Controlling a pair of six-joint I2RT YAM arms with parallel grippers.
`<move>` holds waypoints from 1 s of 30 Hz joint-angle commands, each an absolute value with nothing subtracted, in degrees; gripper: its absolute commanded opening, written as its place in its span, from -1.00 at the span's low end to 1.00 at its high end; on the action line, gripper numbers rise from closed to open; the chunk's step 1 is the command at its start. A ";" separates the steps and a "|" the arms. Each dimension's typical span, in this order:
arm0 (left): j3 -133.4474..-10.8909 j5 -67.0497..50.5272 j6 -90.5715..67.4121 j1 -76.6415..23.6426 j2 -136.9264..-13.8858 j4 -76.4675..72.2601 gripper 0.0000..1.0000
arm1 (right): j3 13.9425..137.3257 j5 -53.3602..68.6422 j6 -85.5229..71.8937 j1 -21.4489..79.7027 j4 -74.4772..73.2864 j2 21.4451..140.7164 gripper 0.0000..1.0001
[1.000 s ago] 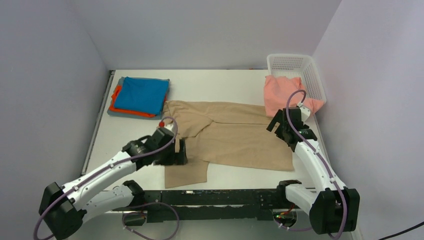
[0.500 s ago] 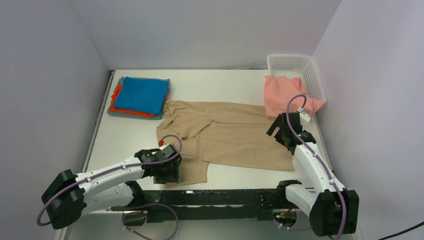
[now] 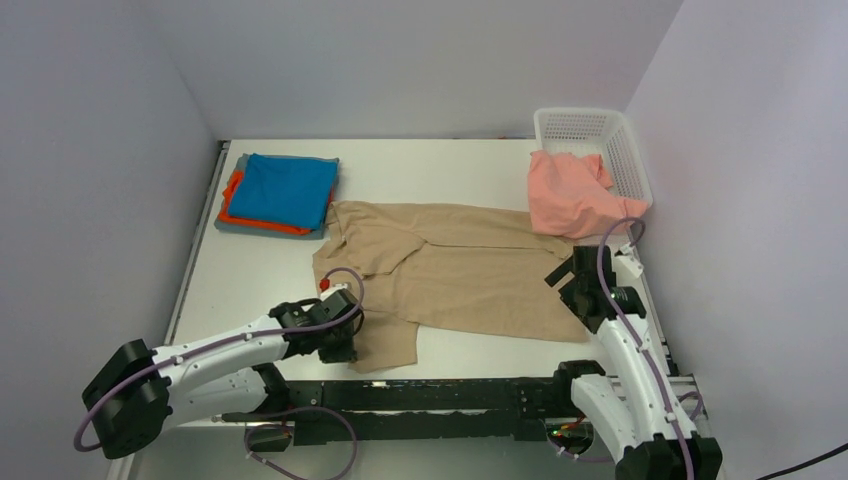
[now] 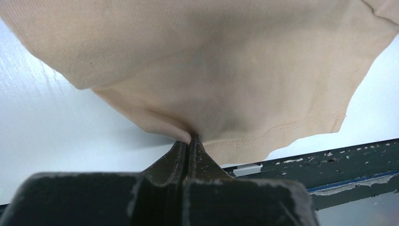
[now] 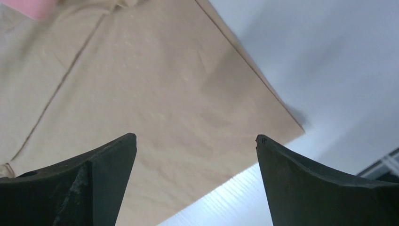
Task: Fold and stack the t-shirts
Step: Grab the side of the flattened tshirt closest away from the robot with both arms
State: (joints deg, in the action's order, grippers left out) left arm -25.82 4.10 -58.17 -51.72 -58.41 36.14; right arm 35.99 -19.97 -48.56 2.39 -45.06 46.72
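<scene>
Spanning the scene: white tabletop [image 3: 430,165], walls on three sides.

Tan-beige t-shirt [image 3: 470,275] lies spread across the centre and right of the tabletop. It is mostly flat with a few creases. One flap at its near-left reaches almost to the tabletop's near edge.

Folded stack sits at the far-left corner, just beside the tan-beige t-shirt's far-left end. Blue t-shirt [image 3: 290,190] is on top. Orange t-shirt [image 3: 233,190] peeks out along the left and near sides. Grey t-shirt [image 3: 224,224] is at the bottom, only its edges showing.

Salmon-pink t-shirt [image 3: 570,195] is crumpled at the far right, spilling over the near rim of the basket onto the tabletop. Its lower edge touches the tan-beige t-shirt's far-right corner.

White lattice basket [image 3: 585,125] stands in the far-right corner against the wall.

Left hand [image 4: 190,141] is low at the near-left flap, fingers pressed together and pinching a fold of the tan-beige t-shirt just beside its stitched hem. The cloth puckers at the fingertips, close to the tabletop's near edge.

Right hand [image 5: 195,141] has its fingers spread wide with nothing between them, over the near-right corner of the tan-beige t-shirt. It does not touch the cloth.
</scene>
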 commanded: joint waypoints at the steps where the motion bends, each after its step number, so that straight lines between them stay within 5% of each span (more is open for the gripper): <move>1: -24.38 4.26 -57.06 -52.10 -56.38 37.34 -1.00 | 32.86 -17.11 -57.46 2.16 -53.43 42.90 1.00; 8: -23.56 1.18 -55.99 -52.05 -49.32 38.24 -1.00 | 27.36 -8.54 -63.79 2.19 -53.81 41.60 1.00; 18: -21.52 -0.83 -57.27 -52.06 -45.55 35.66 -1.00 | 19.08 -11.91 -70.62 2.13 -50.13 38.68 0.89; 24: -21.91 -0.18 -57.22 -51.96 -43.25 36.44 -1.00 | 18.03 -14.80 -69.73 2.13 -44.87 40.51 0.53; 30: -19.44 -2.88 -59.25 -51.97 -41.64 32.82 -1.00 | 18.15 -15.35 -67.94 2.16 -42.18 42.56 -0.19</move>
State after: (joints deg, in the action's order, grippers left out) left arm -21.45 -0.34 -56.93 -51.83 -42.89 36.60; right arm 19.94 -13.87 -67.85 2.28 -46.09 41.06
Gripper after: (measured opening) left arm 0.022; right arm 0.489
